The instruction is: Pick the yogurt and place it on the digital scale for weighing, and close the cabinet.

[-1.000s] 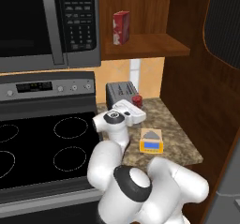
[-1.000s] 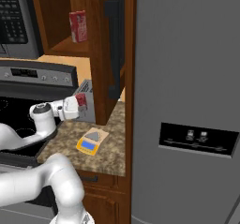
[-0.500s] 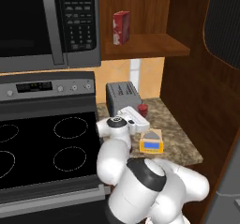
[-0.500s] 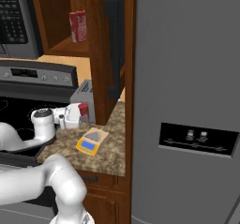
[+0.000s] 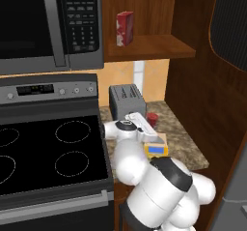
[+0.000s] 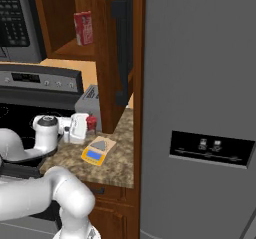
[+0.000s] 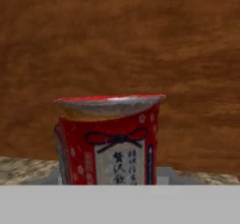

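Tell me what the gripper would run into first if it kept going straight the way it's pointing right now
Most likely the cabinet wood: it stands dead ahead in the hand view, behind the yogurt held in the gripper. In the base views the gripper is level with the cup, beside the digital scale. The exact gap is unclear.

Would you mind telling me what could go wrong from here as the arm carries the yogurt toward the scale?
1. The yogurt sits at the gripper close beside the toaster; a sideways swing might clip it.
2. The digital scale is small, so an off-centre release could leave the cup tipping off its plate.
3. The cabinet door stands open beside the arm's path and could be struck when the arm rises.
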